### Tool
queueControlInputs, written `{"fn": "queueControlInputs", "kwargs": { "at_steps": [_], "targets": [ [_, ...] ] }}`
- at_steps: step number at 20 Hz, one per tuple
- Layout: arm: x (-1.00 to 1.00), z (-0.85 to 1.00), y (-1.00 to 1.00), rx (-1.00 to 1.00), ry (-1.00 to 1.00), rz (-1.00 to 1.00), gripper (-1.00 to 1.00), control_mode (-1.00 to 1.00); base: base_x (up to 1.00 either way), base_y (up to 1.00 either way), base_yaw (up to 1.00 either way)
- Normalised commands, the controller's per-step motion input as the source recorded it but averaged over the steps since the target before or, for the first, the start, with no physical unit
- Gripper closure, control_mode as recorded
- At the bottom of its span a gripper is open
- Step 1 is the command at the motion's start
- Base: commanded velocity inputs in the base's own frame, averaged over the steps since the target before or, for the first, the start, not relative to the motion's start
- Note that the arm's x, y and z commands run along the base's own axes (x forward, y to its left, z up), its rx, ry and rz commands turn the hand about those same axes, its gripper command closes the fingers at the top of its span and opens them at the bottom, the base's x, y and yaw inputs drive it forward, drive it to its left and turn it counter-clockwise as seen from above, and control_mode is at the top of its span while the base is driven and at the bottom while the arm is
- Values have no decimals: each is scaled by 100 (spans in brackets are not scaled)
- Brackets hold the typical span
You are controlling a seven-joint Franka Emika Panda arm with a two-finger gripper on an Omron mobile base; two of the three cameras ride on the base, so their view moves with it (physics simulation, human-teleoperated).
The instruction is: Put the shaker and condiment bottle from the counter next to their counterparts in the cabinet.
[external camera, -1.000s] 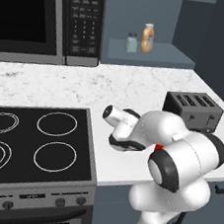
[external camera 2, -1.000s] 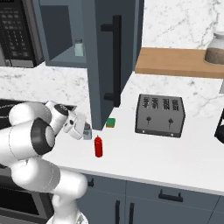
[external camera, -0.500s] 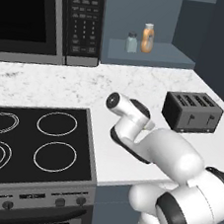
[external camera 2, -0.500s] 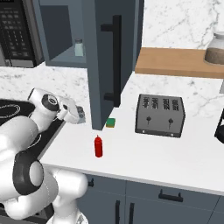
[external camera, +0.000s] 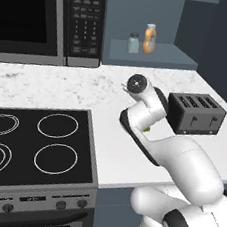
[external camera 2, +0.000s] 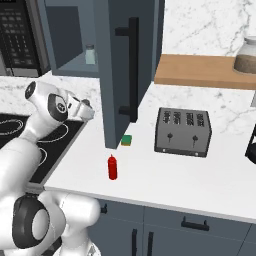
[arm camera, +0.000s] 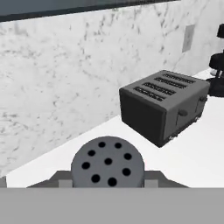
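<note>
A: Where is the shaker (arm camera: 107,165)?

B: At the bottom centre of the hand view, its round grey cap with dark holes facing the camera, the gripper (external camera 2: 82,107) pinching it from both sides. In the right base view the gripper sits at the left, above the edge of the stove (external camera 2: 47,145).

A: And the jaws?

B: Pressed against the shaker, one dark finger (arm camera: 59,179) at each side of the cap.

A: The red bottle (external camera 2: 112,167)?

B: Upright on the white counter (external camera 2: 165,175), lower centre of the right base view, just in front of the open cabinet door (external camera 2: 122,65). A small green block (external camera 2: 126,140) lies near it, at the foot of the door.

A: What is in the cabinet (external camera: 151,24)?

B: At the top centre of the left base view, a pale shaker (external camera: 133,43) and an orange bottle (external camera: 150,38) stand side by side on its shelf.

A: Anything else?

B: A dark toaster (external camera: 195,113) stands at the right, the microwave (external camera: 47,16) at the upper left.
</note>
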Motion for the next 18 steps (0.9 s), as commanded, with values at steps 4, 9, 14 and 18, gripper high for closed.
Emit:
{"fn": "queueControlInputs", "kwargs": {
  "at_steps": [4,9,14,18],
  "targets": [
    [0,88,17,-9,-3,41,100,-100,0,0,0],
    [0,60,14,-9,-17,46,100,-100,0,0,0],
    [0,53,9,-10,-17,29,100,-100,0,0,0],
    [0,0,0,0,-1,0,100,-100,0,0,0]
  ]
}}
